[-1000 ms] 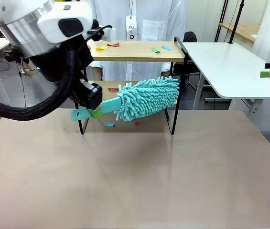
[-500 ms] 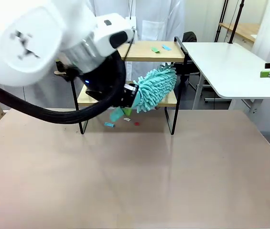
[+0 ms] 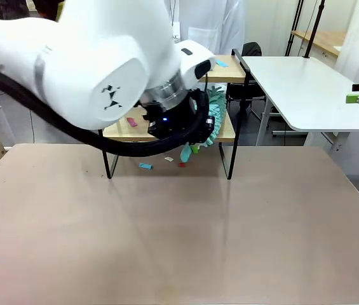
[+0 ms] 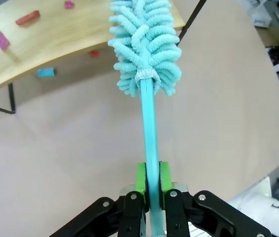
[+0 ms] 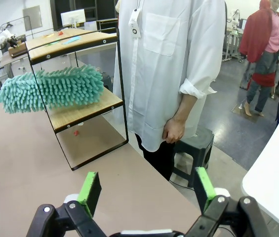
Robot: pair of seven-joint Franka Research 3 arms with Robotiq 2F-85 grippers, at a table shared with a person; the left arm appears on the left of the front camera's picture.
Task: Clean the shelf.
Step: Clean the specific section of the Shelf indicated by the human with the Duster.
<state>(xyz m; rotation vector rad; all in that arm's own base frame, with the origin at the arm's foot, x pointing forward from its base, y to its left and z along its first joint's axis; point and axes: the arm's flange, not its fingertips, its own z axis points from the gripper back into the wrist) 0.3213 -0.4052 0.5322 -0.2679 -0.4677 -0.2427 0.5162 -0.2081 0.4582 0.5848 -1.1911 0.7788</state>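
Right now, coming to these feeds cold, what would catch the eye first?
The fluffy teal duster, its handle clamped in the left hand, reaches over the lower board of the shelf. Small coloured scraps dot that board and the tan tabletop below. A person in a white coat stands right behind the shelf.

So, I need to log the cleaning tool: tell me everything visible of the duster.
The duster is teal: a fluffy head of chenille-like loops on a flat, plastic-looking handle. The left gripper is shut on the handle, green pads either side. The head reaches between the two boards of the shelf, lying along the lower one.
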